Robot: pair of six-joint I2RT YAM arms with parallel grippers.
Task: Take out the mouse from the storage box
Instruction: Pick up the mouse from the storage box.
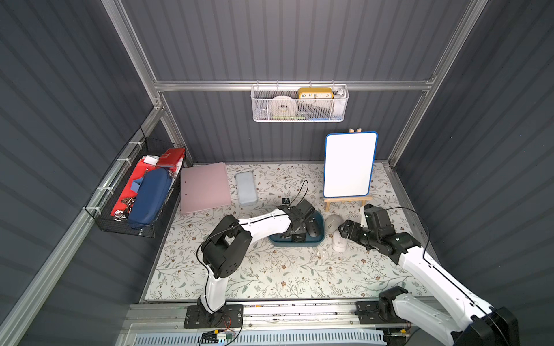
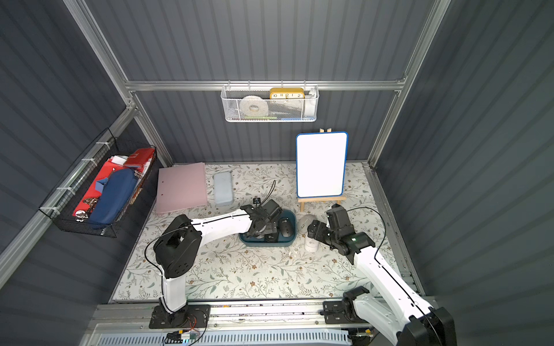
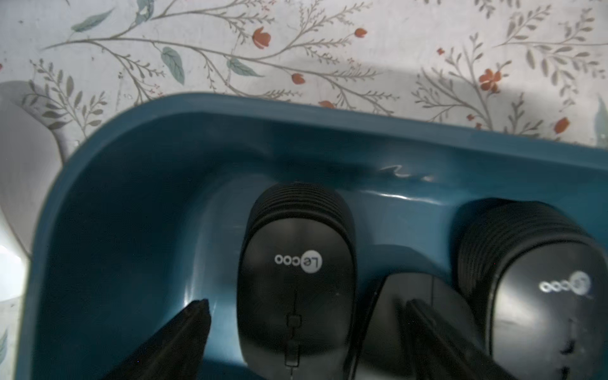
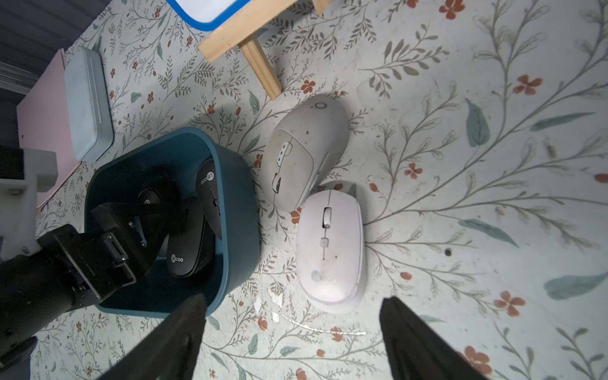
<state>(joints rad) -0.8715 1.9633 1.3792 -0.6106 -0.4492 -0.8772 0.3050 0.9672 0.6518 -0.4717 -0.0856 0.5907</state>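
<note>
Right gripper, nearest me: fingers spread wide, empty, poised over the floral table cover just short of a white mouse lying outside the box. A grey mouse seems to touch it just beyond.

Beside them is the teal storage box, with several black mice inside. Left gripper is down in it, fingers wide, either side of a black Lecoo mouse, not closed on it. A second Lecoo mouse lies near.

Judgement: light, rigid shell; the glossy domed top looks slippery. Pinch the flanks mid-body, and mind the dark mouse wedged between the two.

Farther back: pale-blue case, whiteboard on its easel.
</note>
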